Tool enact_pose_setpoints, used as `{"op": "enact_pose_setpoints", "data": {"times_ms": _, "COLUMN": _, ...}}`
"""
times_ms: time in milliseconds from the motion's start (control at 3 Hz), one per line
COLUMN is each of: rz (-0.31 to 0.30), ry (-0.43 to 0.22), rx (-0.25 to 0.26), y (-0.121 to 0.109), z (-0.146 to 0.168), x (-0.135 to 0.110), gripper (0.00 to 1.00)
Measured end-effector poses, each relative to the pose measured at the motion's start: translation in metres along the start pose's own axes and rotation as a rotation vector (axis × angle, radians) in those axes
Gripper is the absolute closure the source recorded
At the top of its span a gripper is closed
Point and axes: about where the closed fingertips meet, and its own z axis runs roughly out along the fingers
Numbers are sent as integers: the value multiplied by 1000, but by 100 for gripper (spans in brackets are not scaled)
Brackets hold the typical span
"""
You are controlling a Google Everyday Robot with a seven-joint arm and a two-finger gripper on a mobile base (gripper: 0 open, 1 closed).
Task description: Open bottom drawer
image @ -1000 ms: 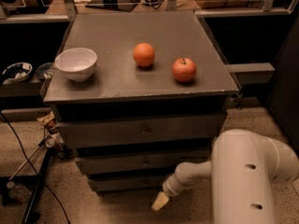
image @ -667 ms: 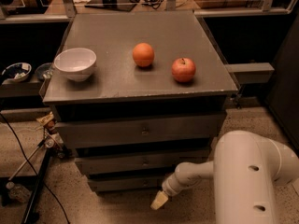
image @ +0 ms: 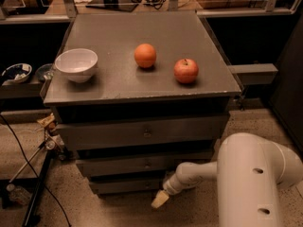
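Bottom drawer (image: 124,185): lowest strip of the cabinet (image: 118,86), front closed. Gripper (image: 159,200) hangs just below the drawer's right half, its tips wide open, holding nothing. Position barely changed over the last second, so judged: knob untaken, pull not begun.

Single view — set high in front of the cabinet (image: 118,27), facing down and toward it, fairly near; cabinet top and drawer fronts (image: 142,132) in frame. Gripper (image: 159,200) low before the cabinet's base — arm (image: 246,174) nearest the lens.
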Motion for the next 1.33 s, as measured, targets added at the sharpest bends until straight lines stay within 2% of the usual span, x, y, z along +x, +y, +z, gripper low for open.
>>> {"op": "enact_pose_setpoints", "data": {"times_ms": 333, "rz": -31, "ry": 3, "rx": 32, "y": -21, "z": 8, "x": -7, "gripper": 0}}
{"op": "enact_pose_setpoints", "data": {"times_ms": 1000, "rz": -37, "ry": -1, "rx": 27, "y": -21, "z": 10, "x": -6, "gripper": 0}}
{"op": "enact_pose_setpoints", "data": {"times_ms": 1333, "rz": -56, "ry": -8, "rx": 0, "y": -19, "z": 25, "x": -10, "gripper": 0}}
